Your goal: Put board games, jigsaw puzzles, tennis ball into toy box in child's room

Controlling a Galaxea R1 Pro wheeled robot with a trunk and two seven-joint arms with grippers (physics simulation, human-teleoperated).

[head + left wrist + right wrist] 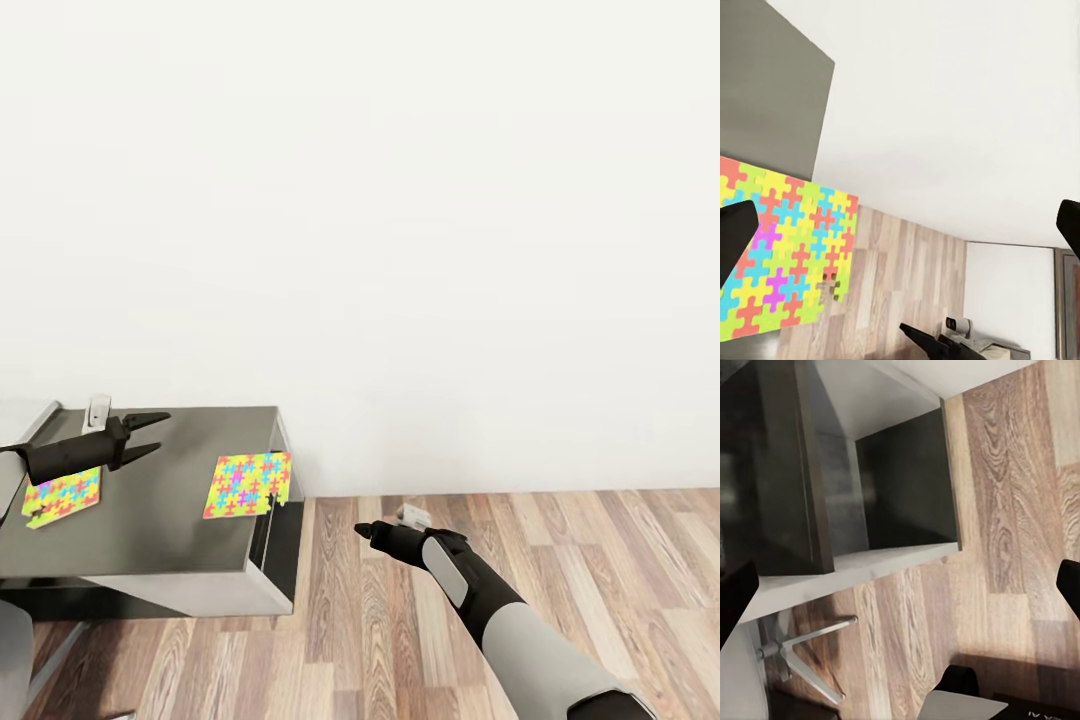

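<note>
The left gripper [152,435] hovered wide open and empty over the grey bench [160,520], one jigsaw puzzle [248,484] ahead of its fingertips, another [62,495] beneath its arm. The right gripper [362,528] hung above the wood floor [560,540]; its opening could not be judged.

Two jigsaw puzzles [248,485] [62,496] on one grey table [170,530], possibly one chair base [802,652], two end effectors [150,436] [362,529]

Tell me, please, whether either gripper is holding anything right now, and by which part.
Nothing is held. The left gripper hangs open above the table with an empty gap between its fingers; the right gripper is out over the floor, carrying nothing visible.
</note>
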